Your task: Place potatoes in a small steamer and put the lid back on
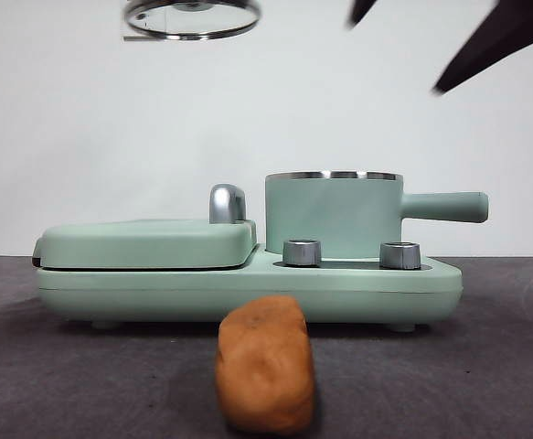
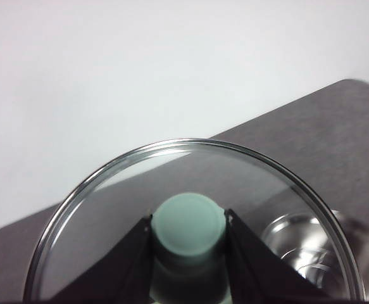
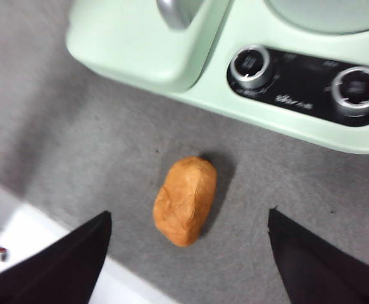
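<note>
Nearest the front camera, the potato (image 1: 266, 377) lies alone on the grey table (image 1: 485, 366), an orange-brown lump with a dimpled skin, just in front of the mint-green cooker base (image 1: 248, 291) and not touching it. My right gripper (image 3: 187, 253) hangs above it with its jaws spread wide, one on either side of the potato in my right wrist view, gripping nothing; in the front view its dark tips show high at the upper right.

Behind the potato, two metal dials (image 1: 302, 252) sit on the front of the base. On the left half of the base lies the flat griddle (image 1: 147, 243) with its cover down and a chrome handle (image 1: 227, 203) rising at its inner end. On the right half stands the small steamer (image 1: 333, 216), uncovered, its steel rim bare and its straight green handle pointing to the right.

High above the griddle, my left gripper (image 2: 188, 223) has the lid (image 1: 192, 17) lifted well clear of the steamer. My jaws are closed against both sides of the lid's mint-green knob (image 2: 189, 226), and the glass disc with its steel rim hangs level beneath them.
</note>
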Robot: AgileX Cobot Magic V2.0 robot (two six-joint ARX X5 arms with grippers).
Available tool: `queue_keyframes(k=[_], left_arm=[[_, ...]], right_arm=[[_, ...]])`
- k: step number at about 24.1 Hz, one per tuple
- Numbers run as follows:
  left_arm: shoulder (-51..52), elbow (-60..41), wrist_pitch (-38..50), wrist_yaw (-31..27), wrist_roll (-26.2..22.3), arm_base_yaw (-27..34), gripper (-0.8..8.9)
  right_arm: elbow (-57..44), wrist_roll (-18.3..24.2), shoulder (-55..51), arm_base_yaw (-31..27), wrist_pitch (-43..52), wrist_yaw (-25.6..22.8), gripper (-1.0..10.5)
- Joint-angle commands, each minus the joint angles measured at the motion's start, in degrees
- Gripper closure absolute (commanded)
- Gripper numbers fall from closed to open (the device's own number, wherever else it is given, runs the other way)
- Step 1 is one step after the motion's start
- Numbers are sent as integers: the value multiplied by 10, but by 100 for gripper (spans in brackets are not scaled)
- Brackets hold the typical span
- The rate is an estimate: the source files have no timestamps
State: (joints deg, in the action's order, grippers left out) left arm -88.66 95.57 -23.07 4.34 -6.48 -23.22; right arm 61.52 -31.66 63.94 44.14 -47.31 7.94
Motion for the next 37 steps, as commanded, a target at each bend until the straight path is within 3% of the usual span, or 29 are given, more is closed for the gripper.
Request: queue_keyframes(k=[1,10,16,23,26,28,31,35,37], left_arm=[[-1,16,2,0,-4,10,799],[-1,16,0,0,-3,43,799],[-1,16,0,0,-2,49,799],[-1,16,0,0,-2,49,799],[-1,16,-1,0,-2,49,799],[-2,15,-1,0,-2,49,799],[-2,15,-2,0,-1,49,799],[-3,15,-2,0,1,49,799],[-7,15,-5,0,1,49,799]], right_arm=[[29,-14,59,40,3,-31,554],[60,-14,224,116,12,-53,554],[60,-23,331,125,31,-81,554],[61,-26,390,127,64,-75,562],[63,-24,390,127,62,-73,771],[78,-10,390,127,34,-73,865],[157,33,390,107,-57,-82,864],[323,107,390,36,-172,-80,865],[405,147,392,-15,-180,-79,882]])
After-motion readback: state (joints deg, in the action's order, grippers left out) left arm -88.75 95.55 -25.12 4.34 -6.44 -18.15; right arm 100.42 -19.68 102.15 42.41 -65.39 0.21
